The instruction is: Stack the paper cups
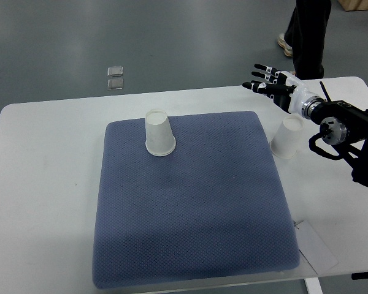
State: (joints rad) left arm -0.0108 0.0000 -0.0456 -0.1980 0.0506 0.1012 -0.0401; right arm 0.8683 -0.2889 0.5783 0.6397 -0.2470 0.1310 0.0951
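Observation:
A white paper cup [159, 132] stands upside down on the far left part of the blue-grey mat [190, 202]. A second white paper cup [287, 138] stands upside down on the white table, just off the mat's right edge. My right hand [265, 81] comes in from the right edge. It hovers above and behind the second cup, with its fingers stretched out to the left and holding nothing. The left arm does not show.
The white table [43, 184] carries the mat. A person's legs and shoe [303, 37] stand on the floor behind the table's far right. Two small clear squares [115, 76] lie on the floor. A paper slip [316, 248] lies near the front right.

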